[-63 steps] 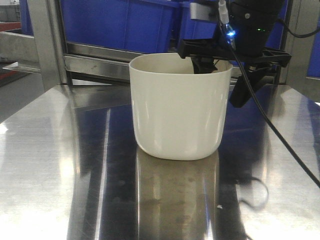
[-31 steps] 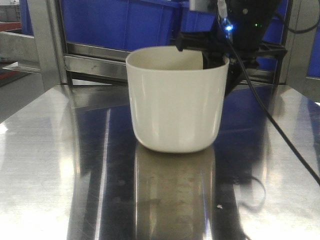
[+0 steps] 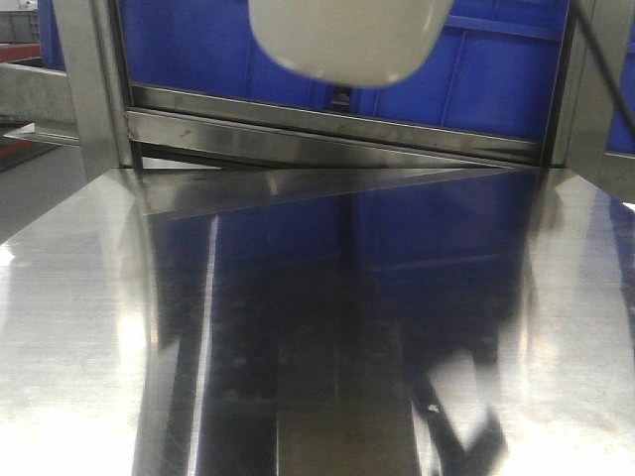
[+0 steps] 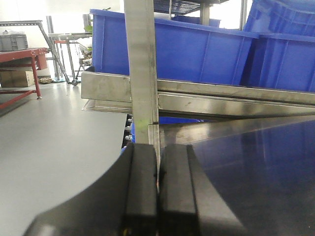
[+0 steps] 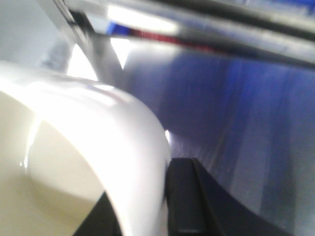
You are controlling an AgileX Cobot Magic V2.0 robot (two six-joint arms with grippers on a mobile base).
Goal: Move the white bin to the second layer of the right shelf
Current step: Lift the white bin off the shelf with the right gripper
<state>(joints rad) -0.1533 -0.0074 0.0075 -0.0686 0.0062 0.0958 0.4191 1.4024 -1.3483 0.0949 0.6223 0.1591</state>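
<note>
Bin [image 3: 347,40] is off the surface [image 3: 99,327], at the top edge of the front view, only its rounded base showing, in front of the blue crates [image 3: 198,50]. Right end effector [image 5: 142,211] is clamped on the bin's wall, one finger inside and one finger [image 5: 182,196] outside; only the smooth cream inner wall shows. Crate contents are hidden. Left end effector [image 4: 157,191] is clenched on nothing, low by the surface edge, facing the steel post [image 4: 142,73] and rack rail [image 4: 221,91]. Right wrist view is blurred.

Creamy white bin [image 3: 347,40], blue crates [image 3: 218,45], silvery tabletop [image 3: 79,327] mirroring blue, black left tool [image 4: 157,160], grey floor [image 4: 54,147]
</note>
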